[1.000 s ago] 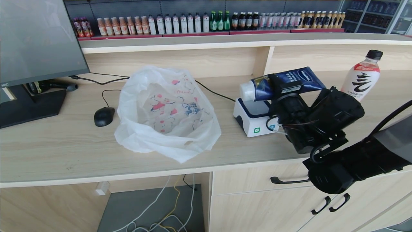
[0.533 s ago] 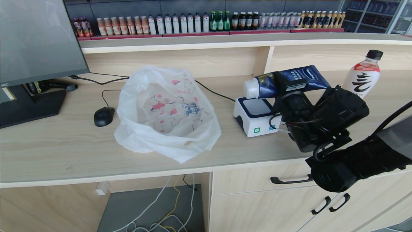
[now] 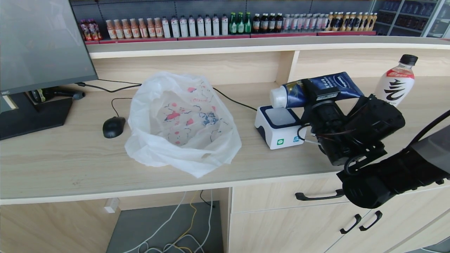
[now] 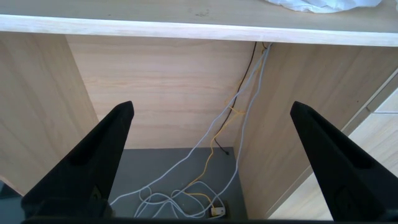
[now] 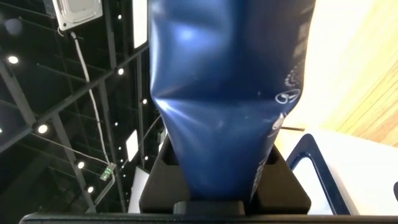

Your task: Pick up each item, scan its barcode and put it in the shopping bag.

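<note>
the blue tube (image 3: 339,84) lies on its side in the air, clenched in the right hand (image 3: 317,94), with its white cap (image 3: 278,98) pointing toward the shopping bag (image 3: 181,123). it hangs just above the back edge of the white scanner (image 3: 277,131), whose window faces up; the tube is not touching it. in the right wrist view the tube (image 5: 230,93) is pinched between the two black pads, and a corner of the scanner (image 5: 348,168) lies beyond it. whether the barcode faces the window cannot be told.

the bag sits open on the table (image 3: 70,165), on the robot's left of the scanner, mouth up and slack. i can make out only its printed pattern inside, no item, so nothing seems bagged yet. a drink bottle (image 3: 395,82) stands upright on the table on the far right, well apart from the bag.

by my reading the task is early: the first item is picked up and at the scan step, its bagging is left, and the bottle has all three steps ahead of it.

the left hand (image 4: 205,162) hangs below the table edge with its fingers (image 4: 74,168) spread and nothing between them, facing loose cables (image 4: 211,155) under the table. a mouse (image 3: 113,127) and a monitor (image 3: 38,38) sit on the far left.
</note>
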